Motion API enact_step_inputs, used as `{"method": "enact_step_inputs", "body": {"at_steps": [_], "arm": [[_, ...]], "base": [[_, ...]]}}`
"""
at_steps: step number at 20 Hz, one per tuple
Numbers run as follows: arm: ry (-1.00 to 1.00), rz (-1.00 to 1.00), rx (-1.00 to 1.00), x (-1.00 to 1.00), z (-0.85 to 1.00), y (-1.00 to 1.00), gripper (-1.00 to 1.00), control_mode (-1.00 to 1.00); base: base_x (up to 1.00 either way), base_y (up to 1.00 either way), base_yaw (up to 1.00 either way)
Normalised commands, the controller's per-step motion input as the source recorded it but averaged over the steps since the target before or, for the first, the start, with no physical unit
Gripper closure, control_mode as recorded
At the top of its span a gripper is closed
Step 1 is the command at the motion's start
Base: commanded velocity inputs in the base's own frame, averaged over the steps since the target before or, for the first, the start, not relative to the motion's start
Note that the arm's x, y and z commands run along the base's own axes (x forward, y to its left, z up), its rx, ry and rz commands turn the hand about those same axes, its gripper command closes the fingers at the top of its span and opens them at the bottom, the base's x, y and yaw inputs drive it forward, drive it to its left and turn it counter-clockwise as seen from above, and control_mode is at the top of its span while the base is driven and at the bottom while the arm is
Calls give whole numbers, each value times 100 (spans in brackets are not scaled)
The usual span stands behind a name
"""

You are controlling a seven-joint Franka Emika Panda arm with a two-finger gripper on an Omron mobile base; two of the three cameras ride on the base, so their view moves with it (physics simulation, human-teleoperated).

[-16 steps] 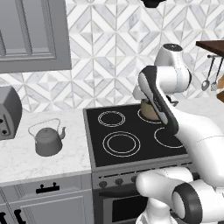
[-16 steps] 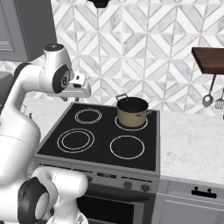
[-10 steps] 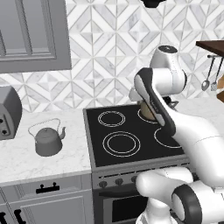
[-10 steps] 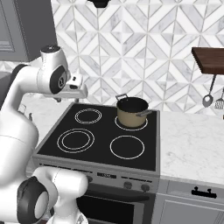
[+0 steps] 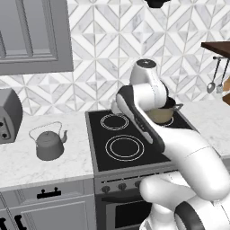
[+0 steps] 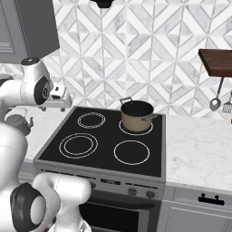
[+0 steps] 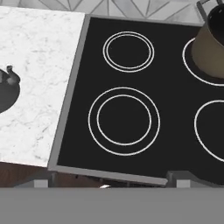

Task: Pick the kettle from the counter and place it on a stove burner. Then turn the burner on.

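Observation:
The dark grey kettle point(image 5: 47, 143) stands upright on the white counter point(image 5: 27, 164) left of the stove; the hand view catches it at the left edge point(image 7: 6, 89), and my arm half hides it in the right base view point(image 6: 19, 122). The stove burner point(image 5: 124, 147) point(image 6: 78, 145) point(image 7: 124, 121), the wide double ring at the front left of the black cooktop, is bare. My gripper point(image 6: 58, 100) point(image 7: 111, 181) hangs high over the stove's front left edge, looking down, well right of the kettle. Its fingertips point(image 7: 43, 181) stand far apart, open and holding nothing.
A tan two-handled pot point(image 5: 161, 112) point(image 6: 136, 115) point(image 7: 212, 39) sits on the back right ring. A toaster point(image 5: 9, 114) stands at the counter's far left. Knobs point(image 6: 131, 191) line the stove front. Utensils point(image 6: 217, 102) hang under a shelf at the right.
My arm has swung left, carrying the hand from above the cooktop's back toward its left edge, closer to the counter. The kettle and pot have not moved.

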Motion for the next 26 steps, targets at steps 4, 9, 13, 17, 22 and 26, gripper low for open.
{"method": "enact_step_inputs", "body": {"at_steps": [4,9,13,17,22,26], "arm": [[-1,-7,-1,0,-19,82,-100,-100],[-12,-10,0,0,-13,68,-100,-100],[-10,-14,0,6,-2,28,-100,-100],[0,-3,0,0,0,0,-100,-100],[-9,2,6,0,-37,20,-100,-100],[0,13,13,3,-34,67,-100,-100]], "base": [[0,0,0],[0,0,0],[0,0,0],[0,0,0],[0,0,0],[0,0,0]]}}
